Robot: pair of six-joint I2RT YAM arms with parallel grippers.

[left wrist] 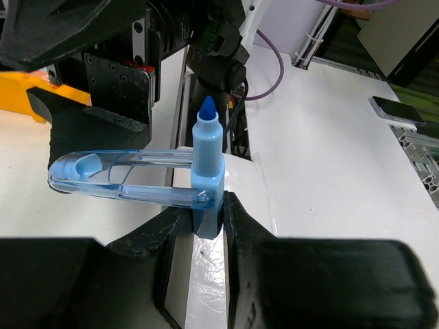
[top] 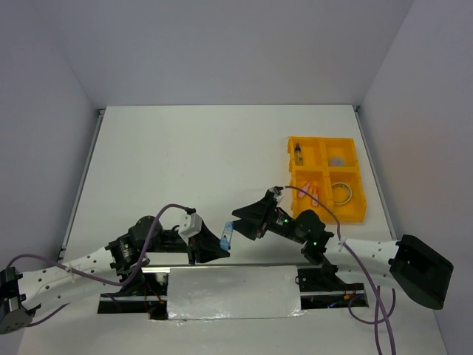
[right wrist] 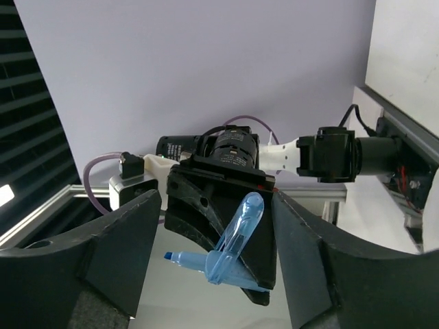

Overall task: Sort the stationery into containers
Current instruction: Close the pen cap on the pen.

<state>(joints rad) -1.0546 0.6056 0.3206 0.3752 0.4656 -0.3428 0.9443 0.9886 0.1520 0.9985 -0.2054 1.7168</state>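
A small blue marker (left wrist: 207, 157) with a clear blue cap (left wrist: 110, 177) swung out to the side is held up above the table's near edge. My left gripper (left wrist: 207, 219) is shut on the marker's base. In the top view the marker (top: 227, 238) hangs between the two arms. My right gripper (right wrist: 219, 236) faces the left one, open, with its fingertips near the end of the marker's cap, not touching it. The yellow-orange tray (top: 359, 177) lies at the right, holding a small bottle (top: 298, 154), clips (top: 313, 192) and a ring (top: 341, 194).
A silver taped strip (top: 233, 292) runs along the near edge under both grippers. White walls close the table on three sides. A purple cable (top: 174, 208) loops over the left arm. A corner of the tray (left wrist: 27, 96) shows behind the right arm in the left wrist view.
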